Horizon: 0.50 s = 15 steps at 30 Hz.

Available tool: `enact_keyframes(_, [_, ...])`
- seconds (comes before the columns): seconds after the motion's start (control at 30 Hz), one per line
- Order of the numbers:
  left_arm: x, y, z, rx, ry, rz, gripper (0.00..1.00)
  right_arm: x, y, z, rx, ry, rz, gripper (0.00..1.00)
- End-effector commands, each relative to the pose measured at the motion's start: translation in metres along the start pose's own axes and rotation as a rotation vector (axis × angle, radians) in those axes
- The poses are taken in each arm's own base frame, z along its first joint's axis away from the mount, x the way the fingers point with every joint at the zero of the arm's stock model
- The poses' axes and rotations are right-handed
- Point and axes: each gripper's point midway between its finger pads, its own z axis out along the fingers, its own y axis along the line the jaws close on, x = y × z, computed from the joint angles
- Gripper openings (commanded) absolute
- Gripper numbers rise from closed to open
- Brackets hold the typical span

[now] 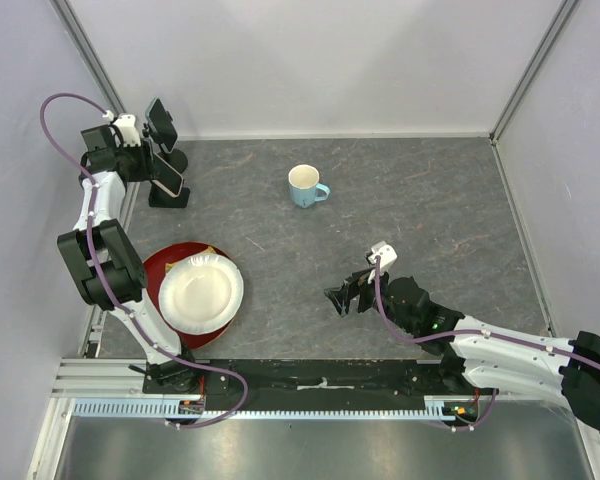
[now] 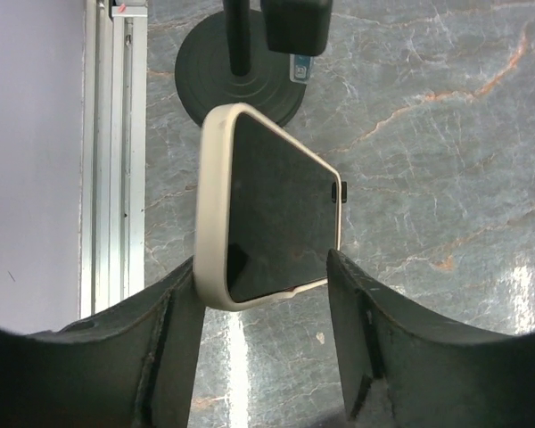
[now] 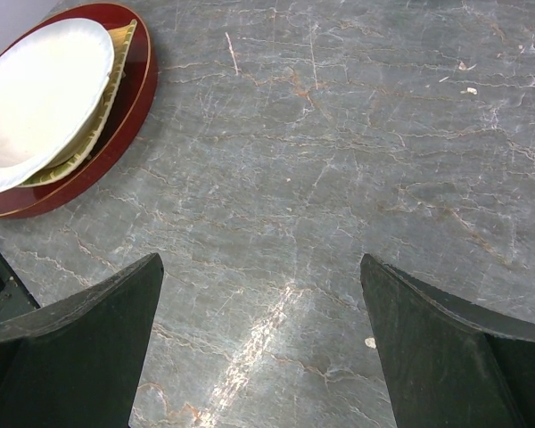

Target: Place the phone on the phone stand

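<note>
While the phone [image 2: 267,209] leans tilted over the phone stand [image 2: 209,85] at 10 o'clock on the worktop [image 1: 410,200], the left gripper [image 2: 263,266] brackets its lower end. In the left wrist view the dark screen faces the camera. The stand's round base lies at 12 o'clock from the phone, and the two fingers rise from 6 o'clock, one at each long edge of the cream case. The jaws stand partway apart; whether they touch the case or merely flank it cannot be told. The tilt suggests that the stand's cradle, hidden beneath the handset, carries the weight, so the placement appears near complete. The right gripper [image 3: 259,267], jaws wide and holding nothing, hovers over bare worktop at 4 o'clock, probably parked clear of the working arm. A mug [image 1: 306,186] sits at 12 o'clock. A white plate [image 1: 200,292] stacked on a red tray [image 1: 160,262] lies at 8 o'clock.
</note>
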Motion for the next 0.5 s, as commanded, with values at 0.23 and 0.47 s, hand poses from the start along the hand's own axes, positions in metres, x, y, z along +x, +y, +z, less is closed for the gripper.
enact_keyframes(0.23, [-0.042,0.012,-0.014,-0.081,-0.11,-0.096,0.93,-0.016,0.009,0.003,-0.029,-0.047,0.02,0.98])
enact_keyframes(0.47, [-0.036,0.017,-0.04,-0.209,-0.138,-0.345,0.96,-0.016,0.007,0.003,-0.016,-0.046,0.023,0.98])
